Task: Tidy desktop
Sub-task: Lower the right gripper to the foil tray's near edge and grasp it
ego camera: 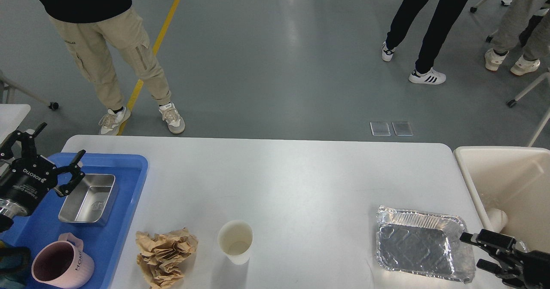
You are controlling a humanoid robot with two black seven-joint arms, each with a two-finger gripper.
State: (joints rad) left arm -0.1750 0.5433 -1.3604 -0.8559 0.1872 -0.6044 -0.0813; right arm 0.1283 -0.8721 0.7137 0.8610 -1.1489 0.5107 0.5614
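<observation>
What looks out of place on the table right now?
A crumpled brown paper wad lies loose on the desktop near its front edge, beside an upright white paper cup. An empty foil tray sits at the right, its rim dented.

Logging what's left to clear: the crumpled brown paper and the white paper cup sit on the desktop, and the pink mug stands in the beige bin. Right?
Not quite. The head view shows the pink mug in the blue tray, not the beige bin. The crumpled brown paper and white paper cup do sit on the desktop.

place: lab or test hall | signs: grey floor [275, 57] with yellow line [163, 31], standing onlookers [99, 44], wheeled furniture
</observation>
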